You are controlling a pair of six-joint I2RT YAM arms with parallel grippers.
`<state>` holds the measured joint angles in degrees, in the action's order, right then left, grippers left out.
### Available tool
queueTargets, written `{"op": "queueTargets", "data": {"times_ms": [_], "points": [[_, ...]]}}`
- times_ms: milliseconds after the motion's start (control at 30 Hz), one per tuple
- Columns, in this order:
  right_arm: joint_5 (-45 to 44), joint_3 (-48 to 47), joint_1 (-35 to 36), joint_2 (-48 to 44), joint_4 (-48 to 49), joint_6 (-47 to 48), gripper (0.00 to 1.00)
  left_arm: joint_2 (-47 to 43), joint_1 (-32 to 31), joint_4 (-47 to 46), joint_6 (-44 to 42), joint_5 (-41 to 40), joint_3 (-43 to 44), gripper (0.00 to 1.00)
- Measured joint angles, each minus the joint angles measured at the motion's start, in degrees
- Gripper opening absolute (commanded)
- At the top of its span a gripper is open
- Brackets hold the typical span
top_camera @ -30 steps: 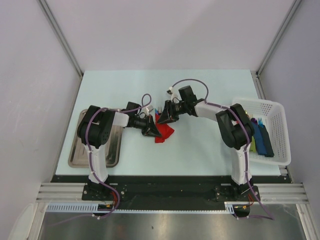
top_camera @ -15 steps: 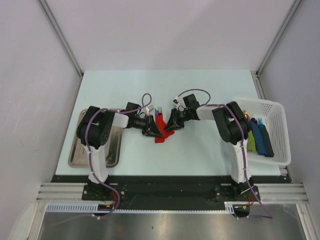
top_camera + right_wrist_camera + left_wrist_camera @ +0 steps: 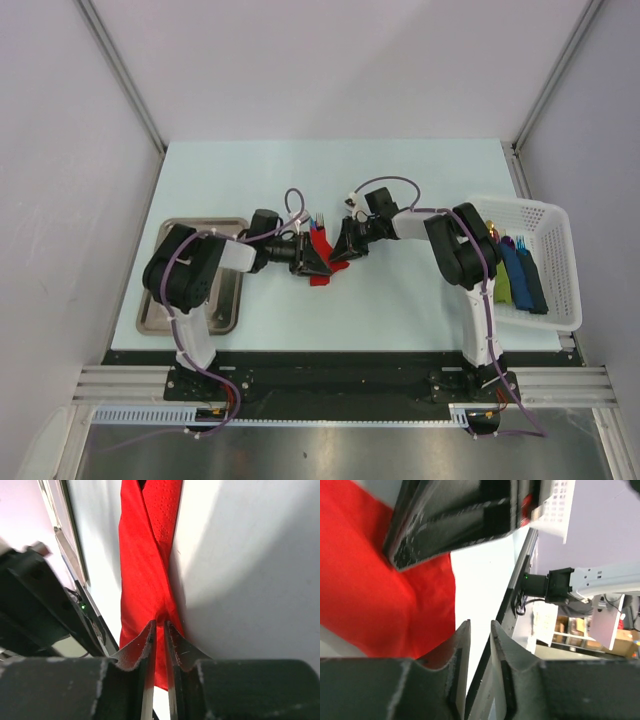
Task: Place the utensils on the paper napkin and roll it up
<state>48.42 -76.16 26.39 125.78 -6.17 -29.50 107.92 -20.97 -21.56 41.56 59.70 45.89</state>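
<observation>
The paper napkin (image 3: 322,243) lies mid-desk as a narrow bundle, utensils (image 3: 320,218) protruding toward the far edge. The right end effector (image 3: 159,624) has dropped beside it and pinches a fold; the left end effector (image 3: 479,625) (slightly open, holding nothing) has closed in. Rolling looks well advanced.
</observation>
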Motion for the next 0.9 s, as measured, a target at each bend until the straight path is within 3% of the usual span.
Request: {"op": "queueTargets", "data": {"times_ms": [300,433,767,900], "points": [[-0.24,-0.55,0.15,0.0,-1.01,2.16,0.17,9.25,-0.74,-5.92,5.01,1.49,-1.68,0.22],[-0.61,-1.03,0.28,0.0,-1.86,2.8,0.16,10.01,-0.5,-7.56,4.96,3.23,-1.66,0.31],[-0.79,-1.51,0.39,0.02,-2.71,4.26,0.15,-0.9,-0.66,-6.25,2.97,1.57,-3.93,0.34],[-0.81,-1.55,0.39,0.02,-2.8,4.31,0.15,-1.18,-0.66,-9.77,4.57,1.14,-2.86,0.33]]}}
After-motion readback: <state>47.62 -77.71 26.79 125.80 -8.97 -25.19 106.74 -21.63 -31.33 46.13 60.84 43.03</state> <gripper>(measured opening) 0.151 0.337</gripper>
